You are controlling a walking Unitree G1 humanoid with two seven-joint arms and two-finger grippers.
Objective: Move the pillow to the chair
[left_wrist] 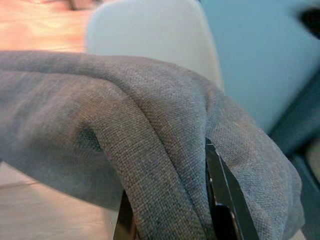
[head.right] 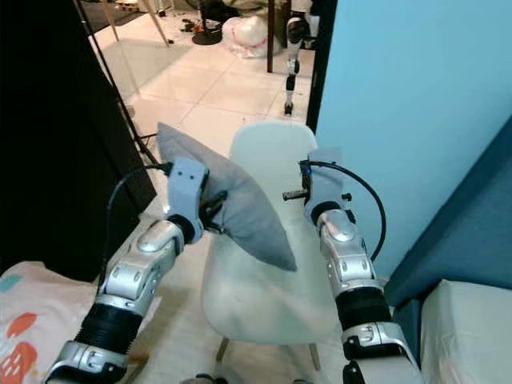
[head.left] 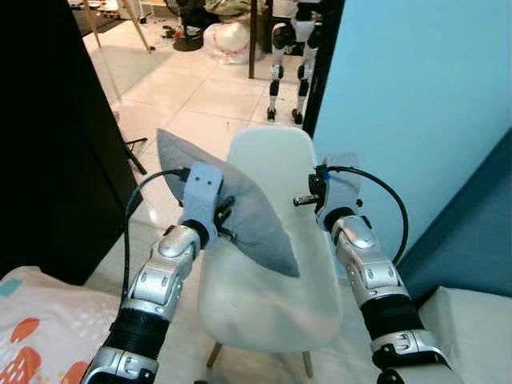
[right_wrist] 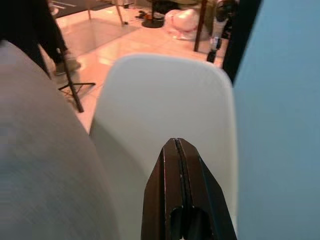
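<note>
Pillow held over chair seat.

Left gripper [head.left: 224, 218] clenched on grey pillow [head.left: 240, 204], which hangs tilted above the white chair [head.left: 272, 296]; right gripper [head.left: 300, 201] pressed shut, empty, at 3 o'clock of the pillow, before the chair back.

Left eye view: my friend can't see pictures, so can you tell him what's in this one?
The robot's left gripper holds a grey pillow up over the seat of a white chair. Its right gripper, fingers shut and holding nothing, points at the chair's backrest from the other side. Behind are a tiled floor and a light blue wall.
</note>
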